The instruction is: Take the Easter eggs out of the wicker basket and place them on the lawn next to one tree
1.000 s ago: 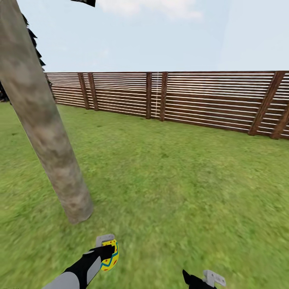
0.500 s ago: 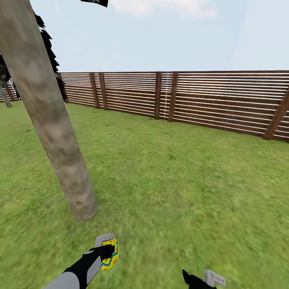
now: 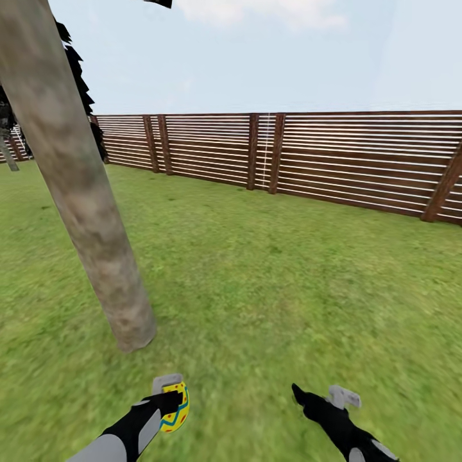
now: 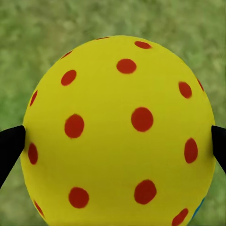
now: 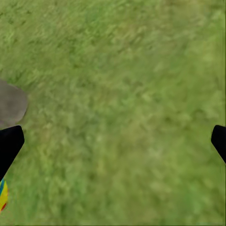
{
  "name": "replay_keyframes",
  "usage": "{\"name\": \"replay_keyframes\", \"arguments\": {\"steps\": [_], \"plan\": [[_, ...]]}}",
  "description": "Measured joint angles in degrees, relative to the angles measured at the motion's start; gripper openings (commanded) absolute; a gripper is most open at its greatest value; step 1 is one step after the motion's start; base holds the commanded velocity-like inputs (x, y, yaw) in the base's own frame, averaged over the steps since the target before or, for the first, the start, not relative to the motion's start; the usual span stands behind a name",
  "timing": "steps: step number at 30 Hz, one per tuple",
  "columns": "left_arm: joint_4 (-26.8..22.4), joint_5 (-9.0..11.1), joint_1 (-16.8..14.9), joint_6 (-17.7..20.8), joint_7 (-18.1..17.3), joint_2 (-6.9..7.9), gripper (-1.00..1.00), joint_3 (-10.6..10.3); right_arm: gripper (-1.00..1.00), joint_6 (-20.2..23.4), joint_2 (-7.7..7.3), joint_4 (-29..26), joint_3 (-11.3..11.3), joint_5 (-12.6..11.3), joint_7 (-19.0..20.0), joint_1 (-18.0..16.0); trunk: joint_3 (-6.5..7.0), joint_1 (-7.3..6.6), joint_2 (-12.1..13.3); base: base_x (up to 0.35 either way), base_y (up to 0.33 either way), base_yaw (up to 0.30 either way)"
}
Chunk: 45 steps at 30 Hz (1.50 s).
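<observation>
A yellow Easter egg (image 3: 176, 408) with red dots and a blue zigzag hangs low over the lawn (image 3: 269, 282), and my left gripper (image 3: 168, 401) is shut on it. Seen from the left wrist, the egg (image 4: 117, 132) sits between two black fingertips (image 4: 10, 147). The tree's pale grey-brown trunk (image 3: 83, 192) leans up at the left, its base a short way ahead of the egg. My right gripper (image 3: 319, 393) is open over bare grass to the right; its wrist view shows the trunk's base (image 5: 12, 103) and a sliver of the egg (image 5: 2, 195). The wicker basket and the other eggs are out of view.
A brown slat fence (image 3: 333, 160) rings the back of the garden. A dark narrow tree (image 3: 83, 90) stands behind the trunk at the far left. Open grass stretches from the trunk to the fence and off to the right.
The camera first turned, shifting the whole picture to the right. Since then my right arm has reached forward and shows more of itself. The left gripper and its egg have stayed put.
</observation>
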Motion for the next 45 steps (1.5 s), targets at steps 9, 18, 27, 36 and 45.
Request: {"name": "replay_keyframes", "arguments": {"steps": [9, 18, 27, 36, 45], "plan": [[-0.01, 0.00, -0.05, 0.18, -0.08, 0.16, -1.00, 0.14, 1.00, -0.14, 0.95, -9.34, 0.55, -3.16, 3.81, -4.85, -1.62, 1.98, -3.61, 0.000, 0.000, 0.000], [-0.01, 0.00, -0.05, 0.19, -0.09, 0.09, -1.00, 0.14, 1.00, -1.15, 0.36, -9.90, 0.13, -5.28, 7.11, -4.38, -3.24, 3.96, -7.22, 0.000, 0.000, 0.000], [-0.01, 0.00, -0.11, 0.20, -0.09, 0.30, -1.00, 0.14, 1.00, -0.56, 0.07, -9.89, 0.32, -8.59, 7.17, -4.46, -4.86, 5.94, -10.83, 0.000, 0.000, 0.000], [-2.12, 0.08, -0.23, 6.91, -0.15, 0.51, -1.00, 0.35, 1.00, 0.39, 0.85, -9.97, 0.83, -9.02, 7.63, -4.55, -6.47, 7.91, -14.44, 0.000, 0.000, 0.000], [-6.47, 0.53, -0.32, 12.41, -0.14, 0.52, -1.00, 0.52, 1.00, 5.81, 1.05, -9.97, 7.61, -8.35, 6.61, -7.01, -8.09, 9.89, -18.05, 0.000, 0.000, 0.000]]}}
